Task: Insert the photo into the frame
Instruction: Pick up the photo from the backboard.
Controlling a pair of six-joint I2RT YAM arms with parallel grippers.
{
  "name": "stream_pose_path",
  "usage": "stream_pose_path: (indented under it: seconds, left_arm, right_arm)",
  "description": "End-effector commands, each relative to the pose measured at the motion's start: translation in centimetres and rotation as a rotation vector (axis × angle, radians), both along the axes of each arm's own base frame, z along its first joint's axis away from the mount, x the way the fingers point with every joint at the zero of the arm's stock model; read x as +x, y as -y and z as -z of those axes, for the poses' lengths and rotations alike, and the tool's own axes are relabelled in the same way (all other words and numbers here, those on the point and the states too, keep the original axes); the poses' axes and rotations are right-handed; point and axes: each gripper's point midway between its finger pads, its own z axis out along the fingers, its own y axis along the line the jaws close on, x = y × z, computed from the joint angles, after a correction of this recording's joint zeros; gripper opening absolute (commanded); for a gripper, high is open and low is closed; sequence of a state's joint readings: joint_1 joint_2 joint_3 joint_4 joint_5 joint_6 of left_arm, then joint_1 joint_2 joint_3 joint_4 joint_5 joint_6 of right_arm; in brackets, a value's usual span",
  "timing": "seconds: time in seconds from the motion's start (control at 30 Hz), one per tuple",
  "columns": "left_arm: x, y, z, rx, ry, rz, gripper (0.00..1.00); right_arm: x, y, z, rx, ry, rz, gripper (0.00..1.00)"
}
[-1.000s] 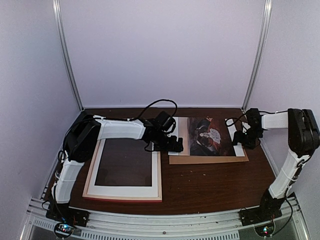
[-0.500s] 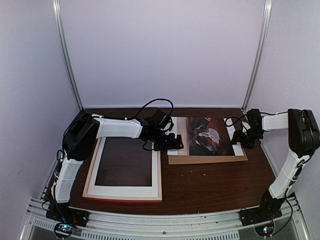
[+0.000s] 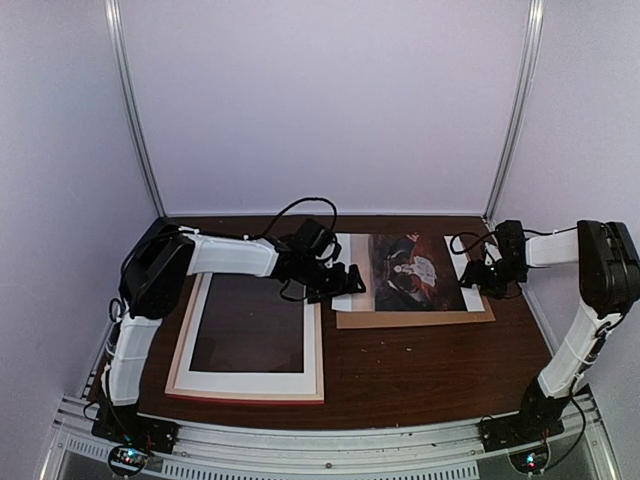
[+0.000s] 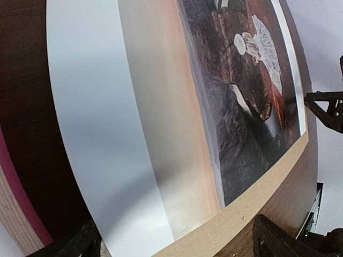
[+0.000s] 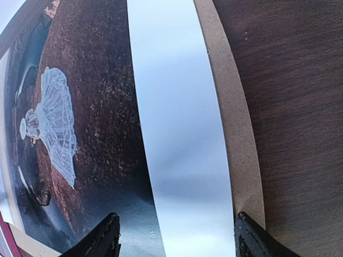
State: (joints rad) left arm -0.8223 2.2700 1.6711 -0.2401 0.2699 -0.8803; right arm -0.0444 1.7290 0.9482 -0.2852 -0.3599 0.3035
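Observation:
The photo (image 3: 405, 268), a dark landscape with a pale figure and white margins, lies face up on the brown backing board (image 3: 420, 318) at the middle right of the table. My left gripper (image 3: 345, 285) is open at the photo's left margin (image 4: 102, 139), with a black fingertip (image 4: 276, 238) low beside the board (image 4: 252, 201). My right gripper (image 3: 483, 278) is open over the photo's right white margin (image 5: 177, 134); its fingertips (image 5: 107, 238) straddle that strip. The frame (image 3: 255, 382) lies flat at the left, pale side up, with a pink edge (image 4: 19, 187) showing.
The backing board (image 5: 230, 107) sticks out past the photo on the near and right sides. Dark wooden table (image 3: 420, 370) stretches in front of it. Cables loop over the left arm (image 3: 300, 210). Pale walls with metal posts (image 3: 515, 110) close in the back and sides.
The photo has slid a little to the left on the board. The left gripper has tilted with its fingertips staying in place, and the right gripper has followed slightly left.

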Motion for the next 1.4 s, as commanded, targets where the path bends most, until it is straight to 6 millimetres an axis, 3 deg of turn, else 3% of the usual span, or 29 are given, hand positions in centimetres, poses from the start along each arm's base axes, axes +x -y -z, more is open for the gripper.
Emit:
stream_pose_path:
  seconds: [0.0, 0.4, 0.67, 0.97, 1.17, 1.37]
  left_arm:
    - [-0.9, -1.1, 0.6, 0.006, -0.062, -0.019, 0.97]
    - [-0.1, -0.5, -2.9, -0.120, -0.019, -0.016, 0.86]
    - [0.2, 0.4, -4.3, -0.223, -0.019, -0.002, 0.69]
    - [0.3, 0.3, -5.4, -0.228, 0.000, 0.000, 0.67]
    - [0.4, 0.7, -5.3, -0.241, -0.003, 0.010, 0.65]
    - [0.4, 0.5, -3.9, -0.202, -0.043, -0.012, 0.62]
  right_arm:
    - [-2.4, -2.0, 1.6, 0.091, -0.087, -0.024, 0.72]
    - [-2.4, -2.2, 1.6, 0.090, -0.089, -0.029, 0.72]
    - [-2.4, -2.2, 1.7, 0.083, -0.094, -0.036, 0.72]
    - [-2.3, -2.2, 1.7, 0.083, -0.095, -0.038, 0.72]
    - [-2.3, -2.2, 1.7, 0.081, -0.097, -0.039, 0.72]
    - [-2.4, -2.2, 1.7, 0.081, -0.098, -0.039, 0.72]
